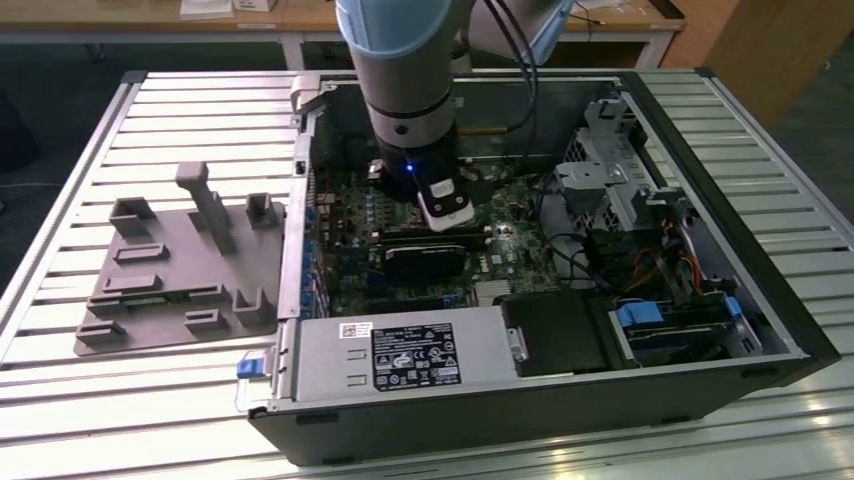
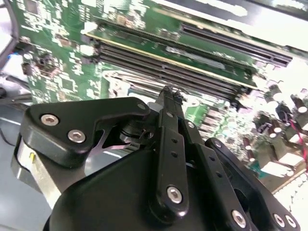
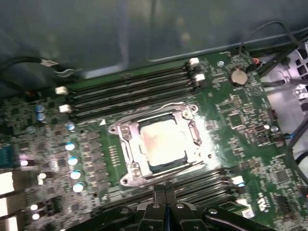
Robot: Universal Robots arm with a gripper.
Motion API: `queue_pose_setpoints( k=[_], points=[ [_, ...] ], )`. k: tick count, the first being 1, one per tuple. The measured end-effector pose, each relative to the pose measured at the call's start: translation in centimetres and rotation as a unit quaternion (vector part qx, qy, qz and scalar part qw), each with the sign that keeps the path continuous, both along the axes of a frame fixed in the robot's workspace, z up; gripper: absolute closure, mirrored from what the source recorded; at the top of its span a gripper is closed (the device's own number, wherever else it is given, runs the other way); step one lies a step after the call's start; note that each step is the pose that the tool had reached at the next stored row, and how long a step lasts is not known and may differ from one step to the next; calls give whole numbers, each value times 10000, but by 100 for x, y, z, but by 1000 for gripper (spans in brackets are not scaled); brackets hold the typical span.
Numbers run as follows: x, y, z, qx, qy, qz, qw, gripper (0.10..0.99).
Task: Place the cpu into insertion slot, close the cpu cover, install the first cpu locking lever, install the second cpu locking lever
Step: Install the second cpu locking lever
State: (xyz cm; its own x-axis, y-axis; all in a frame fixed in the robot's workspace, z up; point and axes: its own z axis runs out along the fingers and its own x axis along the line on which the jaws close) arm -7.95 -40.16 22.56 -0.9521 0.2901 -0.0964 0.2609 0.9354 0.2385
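Slatted metal table, wooden desks behind

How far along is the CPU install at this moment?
Done: the cpu sits in the insertion slot, and the cpu cover looks closed flat around it in the first wrist view. In hand: nothing; the gripper is shut with its tips together, hovering beside the socket over the memory slots. Left: the levers; whether either is latched cannot be told.

Silver cpu lies flat in insertion slot (cpu cover closed).
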Motion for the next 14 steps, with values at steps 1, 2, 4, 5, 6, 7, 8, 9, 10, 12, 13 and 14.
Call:
queue_pose_setpoints(
  k=[1,2,4,5,6,7,8,9,10,12,13,14],
  points=[
    [27,1,0,-14,5,-1,10000,984],
    [52,3,0,-23,12,-1,10000,984],
    [96,11,0,-37,31,-1,10000,984],
    [114,23,0,-45,44,-1,10000,984],
    [128,38,0,-53,61,-1,10000,984],
    [141,55,-1,-62,79,-1,9999,984],
    [153,76,-3,-71,98,-1,9999,984],
    [162,97,-5,-83,118,-2,9999,984],
    [170,118,-7,-96,140,-1,9999,984],
    [185,156,-11,-125,185,0,9998,984],
    [191,175,-14,-143,208,-1,9997,984],
    [196,193,-15,-164,229,-1,9996,984]
  ],
)
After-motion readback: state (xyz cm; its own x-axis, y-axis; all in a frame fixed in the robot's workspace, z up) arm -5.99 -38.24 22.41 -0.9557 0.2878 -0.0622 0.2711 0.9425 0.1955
